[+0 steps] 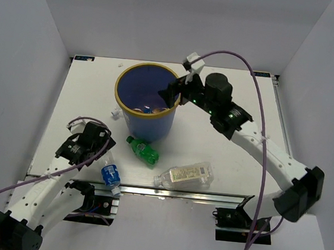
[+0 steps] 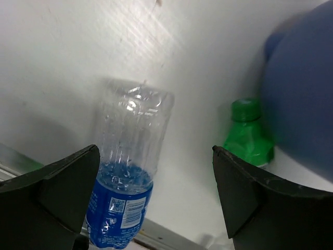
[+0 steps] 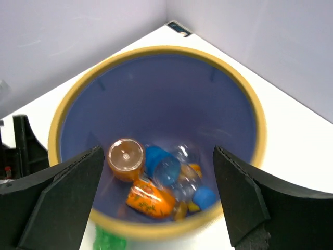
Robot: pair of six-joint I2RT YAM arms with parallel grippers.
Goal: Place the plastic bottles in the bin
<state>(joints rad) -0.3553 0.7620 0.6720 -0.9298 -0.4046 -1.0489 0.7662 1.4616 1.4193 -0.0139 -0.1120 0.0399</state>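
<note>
While the left gripper (image 2: 155, 151) hangs over it, jaws spread, the blue-labelled bottle (image 2: 127, 161), likely light and crushable, wants mid-body gripping.

White table (image 1: 203, 147), grey walls (image 1: 22, 26) around, metal rail (image 1: 207, 195) along near edge.

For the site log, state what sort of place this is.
Probably a lab robot test cell: white table boxed in by plain panels, left arm and right arm bolted at its near edge.
</note>
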